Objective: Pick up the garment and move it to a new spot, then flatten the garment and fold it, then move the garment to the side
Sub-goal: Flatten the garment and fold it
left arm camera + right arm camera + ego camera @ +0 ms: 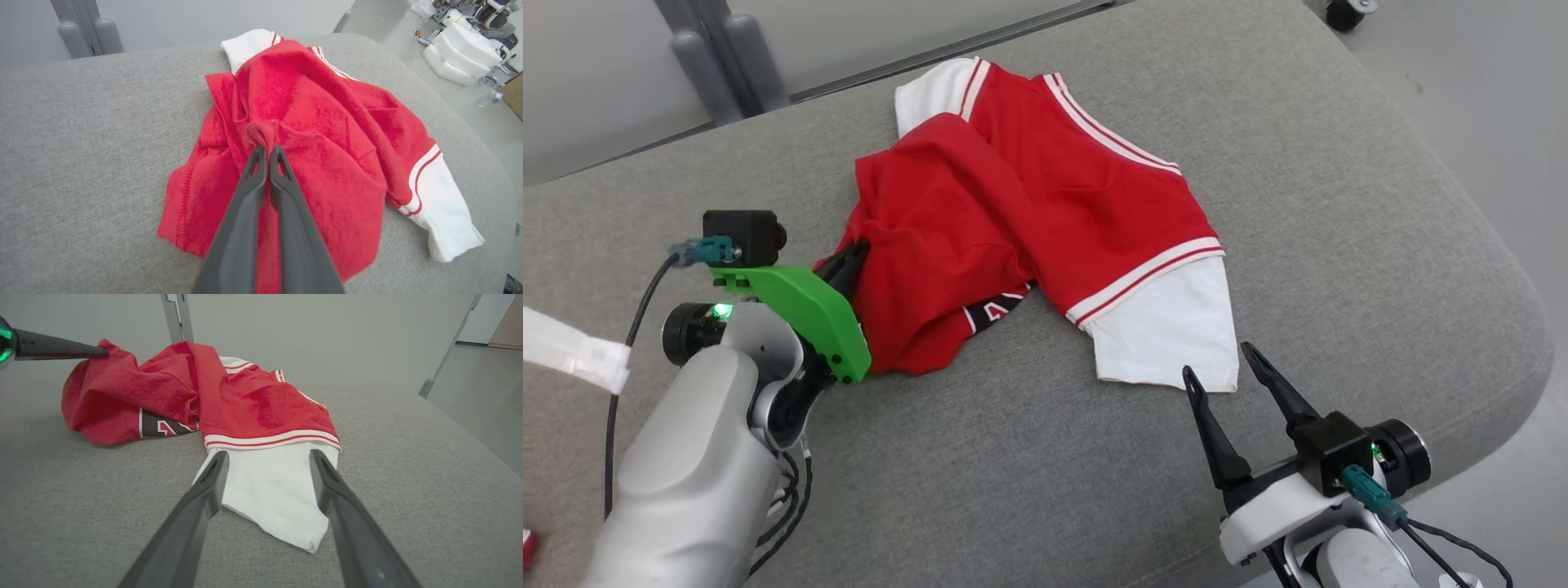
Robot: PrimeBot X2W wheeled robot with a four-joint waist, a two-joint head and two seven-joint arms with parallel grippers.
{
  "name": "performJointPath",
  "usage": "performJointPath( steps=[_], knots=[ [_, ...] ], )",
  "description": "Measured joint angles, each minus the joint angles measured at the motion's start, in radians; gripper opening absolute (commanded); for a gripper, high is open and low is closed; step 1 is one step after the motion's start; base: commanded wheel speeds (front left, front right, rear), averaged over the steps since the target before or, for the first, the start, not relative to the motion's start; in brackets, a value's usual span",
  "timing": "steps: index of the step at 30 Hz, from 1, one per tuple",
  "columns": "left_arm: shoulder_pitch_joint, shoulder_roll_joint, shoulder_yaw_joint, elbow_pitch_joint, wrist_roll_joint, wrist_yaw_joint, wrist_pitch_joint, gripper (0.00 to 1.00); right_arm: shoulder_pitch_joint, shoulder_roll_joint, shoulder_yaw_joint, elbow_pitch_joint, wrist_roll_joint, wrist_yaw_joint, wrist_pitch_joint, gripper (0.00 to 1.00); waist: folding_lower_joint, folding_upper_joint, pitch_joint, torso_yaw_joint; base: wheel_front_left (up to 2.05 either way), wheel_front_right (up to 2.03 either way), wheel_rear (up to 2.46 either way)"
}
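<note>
Left gripper [267, 149] pinched shut on a small fold of the red garment [327, 134], which lies crumpled just ahead on the grey cushion [81, 163]. Right gripper [267, 455] has its jaws apart, white sleeve [273, 490] at its tips, ungripped. Risk: so thin a pinch may slip when lifted.

Garment [1013, 212] on cushion [1029, 457]; left tool [854, 253] at its left, right tool [1217, 361] before it
</note>
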Motion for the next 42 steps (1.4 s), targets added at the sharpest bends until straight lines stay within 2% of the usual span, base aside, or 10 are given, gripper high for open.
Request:
performJointPath(
  steps=[8,13,19,24,26,31,36,39,42],
  knots=[
    [0.219,0.058,-0.022,-0.245,-0.003,0.000,-0.199,0.00,0.028,0.000,-0.026,-0.002,-0.004,0.000,0.000,1.00,0.0000,0.0000,-0.023,0.088,0.00,0.00,0.00],
    [0.389,0.084,-0.041,-0.392,0.017,0.036,-0.245,0.00,0.036,0.001,-0.028,-0.003,-0.007,0.000,0.000,1.00,0.0000,0.0000,-0.044,0.141,0.00,0.00,0.00],
    [0.516,0.107,-0.045,-0.408,0.020,0.093,-0.264,0.00,0.037,0.001,-0.028,0.002,-0.007,0.000,0.000,1.00,0.0000,0.0000,-0.069,0.174,0.00,0.00,0.00],
    [0.532,0.128,-0.060,-0.351,0.073,0.104,-0.316,0.00,0.038,0.001,-0.031,0.009,-0.007,0.000,0.000,1.00,0.0000,0.0000,-0.083,0.185,0.00,0.00,0.00],
    [0.533,0.126,-0.062,-0.320,0.083,0.106,-0.343,1.00,0.038,0.001,-0.030,0.011,-0.007,0.000,0.000,1.00,0.0000,-0.0001,-0.089,0.187,0.00,0.00,0.00],
    [0.553,0.119,-0.028,-0.278,0.081,0.126,-0.391,1.00,0.045,0.000,-0.036,0.012,-0.007,0.000,0.000,1.00,0.0000,0.0000,-0.108,0.194,0.00,0.00,0.00],
    [0.607,0.110,0.091,-0.368,0.097,0.158,-0.421,1.00,0.078,-0.007,-0.094,-0.007,-0.007,0.000,0.000,1.00,0.0000,0.0000,-0.137,0.211,0.00,0.00,0.00],
    [0.643,0.072,0.212,-0.484,0.164,0.159,-0.426,1.00,0.100,-0.008,-0.139,-0.020,-0.007,0.000,0.000,1.00,0.0000,0.0000,-0.151,0.225,0.00,0.00,0.00],
    [0.697,0.006,0.314,-0.571,0.243,0.139,-0.427,1.00,0.114,-0.007,-0.183,-0.031,0.006,0.000,0.000,1.00,0.0000,0.0000,-0.168,0.236,0.00,0.00,0.00]
  ],
)
